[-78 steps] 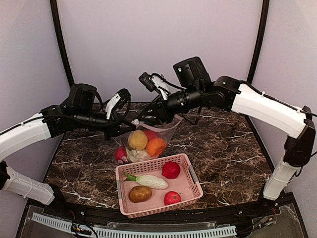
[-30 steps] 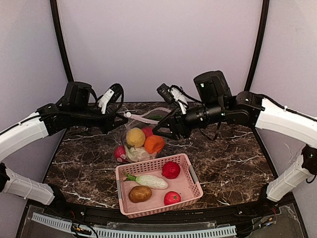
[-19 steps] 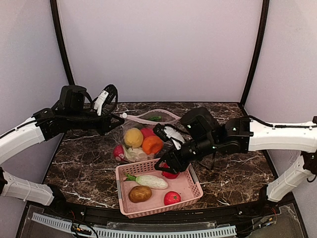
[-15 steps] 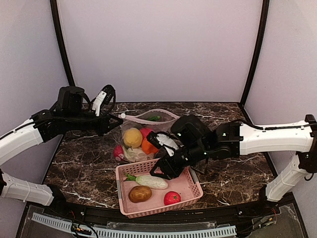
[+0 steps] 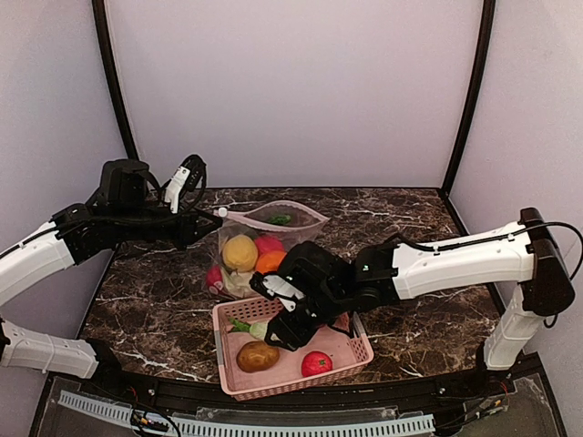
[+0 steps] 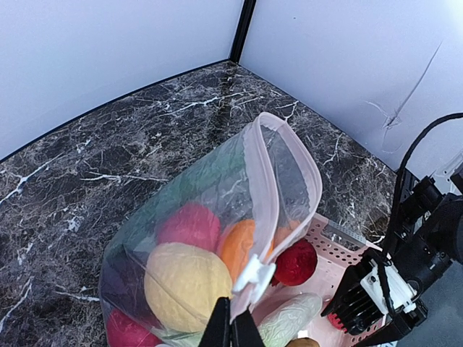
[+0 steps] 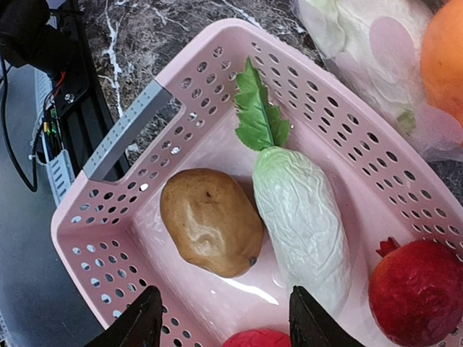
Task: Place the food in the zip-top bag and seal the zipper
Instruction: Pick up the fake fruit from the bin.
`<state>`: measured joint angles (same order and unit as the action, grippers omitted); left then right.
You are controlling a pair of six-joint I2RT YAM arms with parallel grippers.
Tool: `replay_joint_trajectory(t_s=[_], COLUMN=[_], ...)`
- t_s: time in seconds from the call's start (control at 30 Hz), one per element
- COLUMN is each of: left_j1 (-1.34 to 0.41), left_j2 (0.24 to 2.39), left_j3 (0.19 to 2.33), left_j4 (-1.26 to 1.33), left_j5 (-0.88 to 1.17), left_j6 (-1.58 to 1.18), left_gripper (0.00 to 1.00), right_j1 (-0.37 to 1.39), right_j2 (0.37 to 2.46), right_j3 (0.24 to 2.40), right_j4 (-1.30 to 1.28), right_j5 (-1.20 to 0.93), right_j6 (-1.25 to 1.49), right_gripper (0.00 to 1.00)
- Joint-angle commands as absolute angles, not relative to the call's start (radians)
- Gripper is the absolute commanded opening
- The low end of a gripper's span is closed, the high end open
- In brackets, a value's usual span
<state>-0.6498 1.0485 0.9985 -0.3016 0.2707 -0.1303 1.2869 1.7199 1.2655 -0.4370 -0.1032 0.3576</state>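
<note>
Right fingers (image 7: 145,322) spread over the potato (image 7: 210,220) in the basket (image 7: 189,54): centre, descend, close across its short axis. Left fingers (image 6: 215,329) pinch bag (image 6: 210,210) rim.

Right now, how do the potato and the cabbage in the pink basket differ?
The potato is brown, smooth and egg-shaped; the cabbage is pale, ribbed and has a green leaf at one end. The cabbage is the longer; the potato is the stubbier. Both lie loose, side by side, on the basket floor, neither in the zip-top bag.
</note>
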Motion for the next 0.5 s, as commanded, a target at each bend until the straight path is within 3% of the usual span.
replay_joint_trajectory(t_s=[0.0, 0.2, 0.47], left_j1=[-0.642, -0.643, -0.641], left_j2=[1.016, 1.015, 1.038], left_j3=[0.983, 0.972, 0.985], left_j4=[-0.303, -0.295, -0.282], left_j5=[0.261, 0.254, 0.265], left_j6=[-0.140, -0.145, -0.148], left_gripper=[0.01, 0.01, 0.01], right_j1=[1.295, 1.252, 1.170], right_j2=[1.694, 1.649, 1.685], right_j3=[1.279, 1.267, 1.280], right_j4=[-0.547, -0.717, -0.732], right_j5=[0.036, 0.207, 0.233], right_j6=[0.422, 0.592, 0.680], right_gripper=[0.62, 0.74, 0.91])
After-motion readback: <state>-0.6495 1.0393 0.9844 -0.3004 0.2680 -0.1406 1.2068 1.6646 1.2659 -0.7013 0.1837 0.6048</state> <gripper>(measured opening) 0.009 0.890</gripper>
